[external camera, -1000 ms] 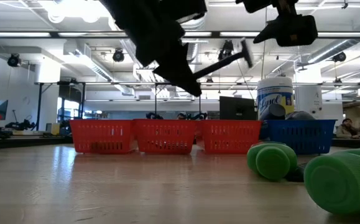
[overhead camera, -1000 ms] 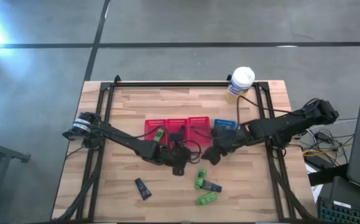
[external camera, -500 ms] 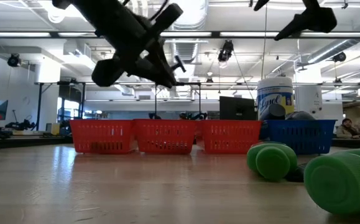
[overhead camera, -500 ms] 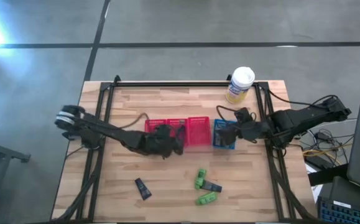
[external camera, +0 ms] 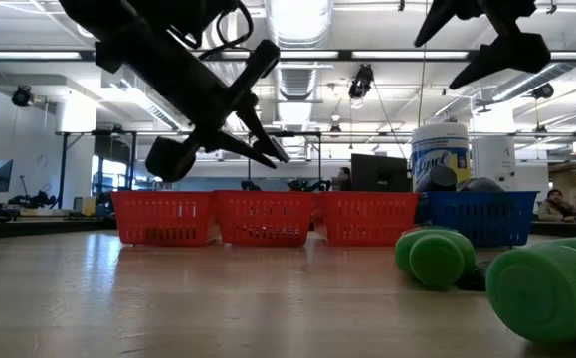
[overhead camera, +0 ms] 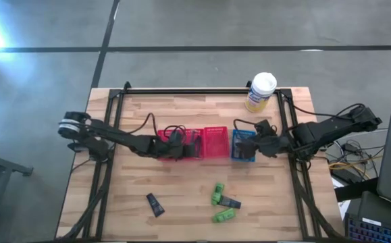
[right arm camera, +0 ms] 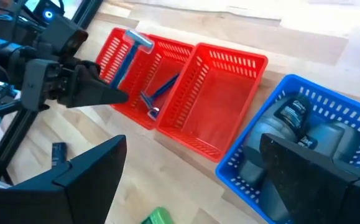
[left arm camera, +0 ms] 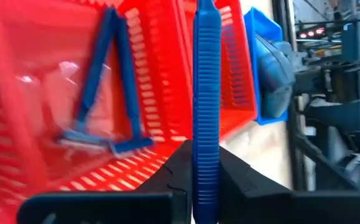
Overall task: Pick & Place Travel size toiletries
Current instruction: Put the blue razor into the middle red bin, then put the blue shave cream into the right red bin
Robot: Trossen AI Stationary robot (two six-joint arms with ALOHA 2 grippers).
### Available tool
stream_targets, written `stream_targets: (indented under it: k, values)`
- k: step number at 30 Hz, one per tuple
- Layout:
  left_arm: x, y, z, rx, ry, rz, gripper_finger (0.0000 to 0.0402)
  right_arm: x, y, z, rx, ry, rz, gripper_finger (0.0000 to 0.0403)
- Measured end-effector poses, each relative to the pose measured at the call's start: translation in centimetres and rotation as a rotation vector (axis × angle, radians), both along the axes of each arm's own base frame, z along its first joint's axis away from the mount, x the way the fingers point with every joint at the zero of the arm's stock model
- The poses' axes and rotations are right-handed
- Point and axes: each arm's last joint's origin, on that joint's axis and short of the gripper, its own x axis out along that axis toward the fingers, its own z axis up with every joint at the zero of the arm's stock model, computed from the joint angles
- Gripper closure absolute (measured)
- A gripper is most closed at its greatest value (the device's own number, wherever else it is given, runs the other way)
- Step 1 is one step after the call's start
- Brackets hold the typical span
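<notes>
Left claw (left arm camera: 195, 186) clamped on blue razor (left arm camera: 206, 106), long axis pointing forward, red basket (left arm camera: 136, 74) with two razors directly below.

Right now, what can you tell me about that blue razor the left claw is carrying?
The blue razor is a slim plastic stick with a ribbed handle and a pale grey head at its far end. The left gripper is shut on the handle's lower part, holding it in the air over the middle red basket, touching nothing else. It sticks straight out from between the fingers. Two more blue razors already lie in that basket below it.
</notes>
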Motion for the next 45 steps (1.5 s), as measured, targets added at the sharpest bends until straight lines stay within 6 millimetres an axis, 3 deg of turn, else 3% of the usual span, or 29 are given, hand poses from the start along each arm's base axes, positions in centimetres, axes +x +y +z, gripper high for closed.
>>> stream_targets:
  k: [8, 20, 25, 29, 38, 45]
  values:
    - [-0.1, 0.0, -0.5, -0.032, 0.031, -0.023, 0.0362, 0.0, 0.0, -0.5, -0.004, 0.013, 0.0, 0.0039]
    - [-0.5, 1.4, -1.1, -0.022, 0.106, 0.015, 0.0306, -0.1, 0.0, -0.6, -0.011, 0.016, -0.001, 0.0039]
    - [-0.2, 1.3, -0.6, -0.016, 0.106, -0.096, 0.0297, -0.1, 0.0, -0.7, -0.012, 0.019, -0.001, 0.0039]
    - [-0.1, 0.8, -0.4, 0.019, 0.12, -0.2, 0.0296, -0.1, 0.0, -0.7, -0.013, 0.02, -0.001, 0.0039]
    - [-0.2, 1.4, -0.5, 0.098, 0.136, -0.122, 0.0336, -0.1, 0.0, -0.7, -0.012, 0.018, -0.005, 0.0039]
    - [-0.3, 1.5, -0.4, 0.104, 0.146, -0.191, 0.0337, -0.1, 0.0, -0.7, -0.012, 0.018, -0.005, 0.0039]
